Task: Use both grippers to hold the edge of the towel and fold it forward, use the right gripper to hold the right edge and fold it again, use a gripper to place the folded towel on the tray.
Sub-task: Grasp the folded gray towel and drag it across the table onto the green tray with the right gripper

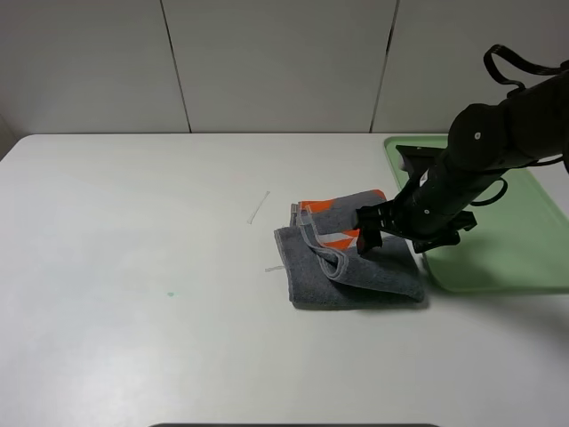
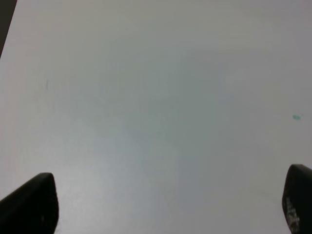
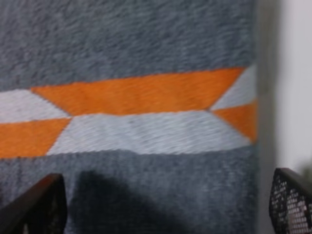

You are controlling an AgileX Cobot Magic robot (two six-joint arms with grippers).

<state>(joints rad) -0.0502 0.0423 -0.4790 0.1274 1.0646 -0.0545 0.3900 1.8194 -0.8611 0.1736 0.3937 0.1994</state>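
Note:
The dark grey towel [image 1: 373, 271] lies folded on the white table, its orange band and pale stripe [image 1: 333, 238] showing on top. My right gripper [image 1: 369, 238] hovers low over the towel's middle, beside the pale green tray [image 1: 524, 253]. In the right wrist view the gripper [image 3: 163, 209] is open, its fingertips [image 3: 36, 204] wide apart over the grey cloth and the orange band [image 3: 141, 92], holding nothing. My left gripper [image 2: 163, 207] is out of the exterior view. Its wrist view shows it open and empty over bare table.
The tray stands at the table's right edge, close to the towel's right side. Two thin white scraps [image 1: 259, 209] lie left of the towel. A small teal speck [image 1: 171, 294] marks the table; it also shows in the left wrist view [image 2: 296, 117].

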